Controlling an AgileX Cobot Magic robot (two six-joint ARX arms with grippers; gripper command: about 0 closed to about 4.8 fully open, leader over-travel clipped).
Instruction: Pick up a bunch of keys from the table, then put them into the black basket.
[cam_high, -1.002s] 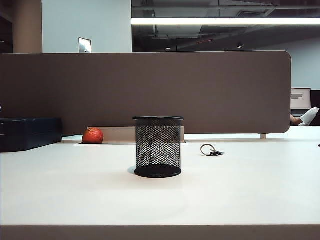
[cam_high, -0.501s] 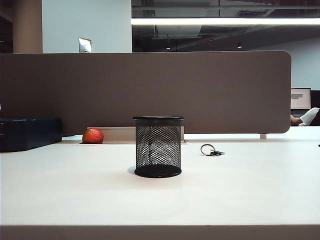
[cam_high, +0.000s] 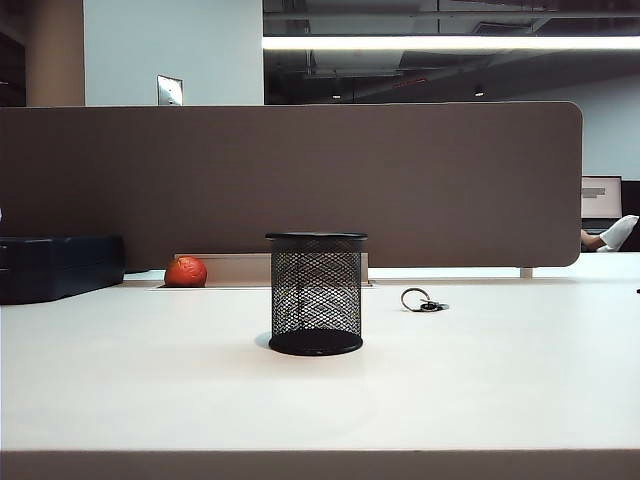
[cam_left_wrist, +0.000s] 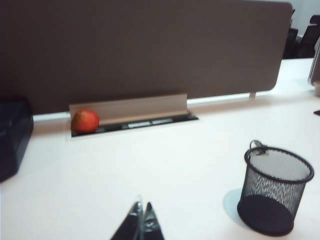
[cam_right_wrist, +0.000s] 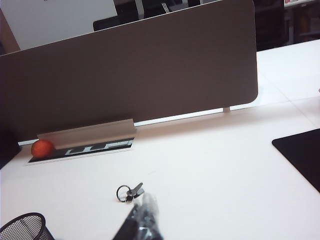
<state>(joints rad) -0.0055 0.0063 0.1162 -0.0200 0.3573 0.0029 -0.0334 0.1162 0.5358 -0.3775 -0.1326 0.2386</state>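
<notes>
The bunch of keys (cam_high: 423, 301) lies on the white table (cam_high: 500, 380), a little to the right of the black basket (cam_high: 316, 294), which stands upright mid-table. Neither arm shows in the exterior view. In the right wrist view the keys (cam_right_wrist: 129, 192) lie flat just beyond my right gripper (cam_right_wrist: 145, 205), whose blurred tips are shut with nothing in them; the basket's rim (cam_right_wrist: 22, 227) is at the frame's corner. In the left wrist view my left gripper (cam_left_wrist: 141, 207) is shut and empty above bare table, with the basket (cam_left_wrist: 274, 189) off to one side.
An orange-red round fruit (cam_high: 186, 271) sits by a cable slot at the foot of the brown partition (cam_high: 300, 180). A dark blue flat box (cam_high: 55, 265) lies at the far left. A black mat (cam_right_wrist: 302, 152) shows in the right wrist view.
</notes>
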